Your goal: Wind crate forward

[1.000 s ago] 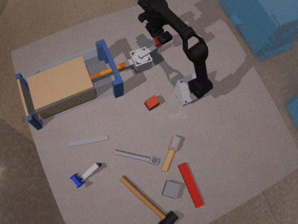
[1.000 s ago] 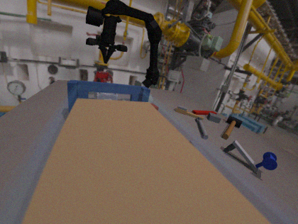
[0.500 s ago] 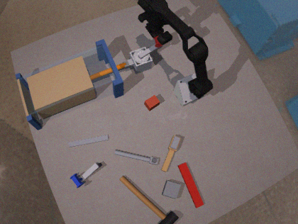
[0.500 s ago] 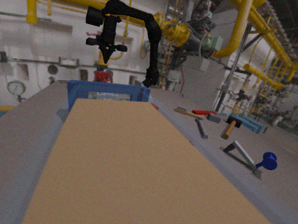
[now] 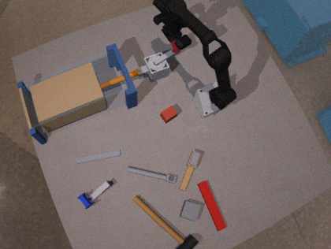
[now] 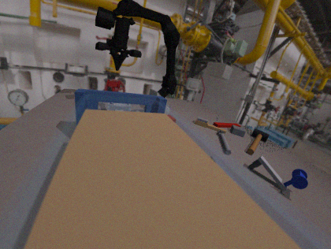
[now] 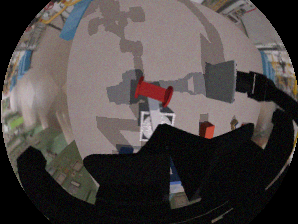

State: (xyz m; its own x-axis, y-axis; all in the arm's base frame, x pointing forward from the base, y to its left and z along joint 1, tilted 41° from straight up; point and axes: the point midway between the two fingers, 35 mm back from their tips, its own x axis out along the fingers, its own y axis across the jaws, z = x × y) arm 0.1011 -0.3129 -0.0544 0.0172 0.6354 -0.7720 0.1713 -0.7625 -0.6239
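Crate (image 5: 67, 94) (image 6: 158, 177): flat, farthest from the pincer, short of the near blue frame (image 5: 121, 76) (image 6: 118, 95), strap (image 5: 120, 79) leading to the winch. Winch (image 5: 156, 66): beside the pincer, crank fitted, presumably for winding. Pincer (image 5: 179, 42) (image 6: 117, 68) (image 7: 161, 127): fingers together, empty, above the red grip (image 5: 175, 46) (image 6: 115, 84) (image 7: 154, 92).
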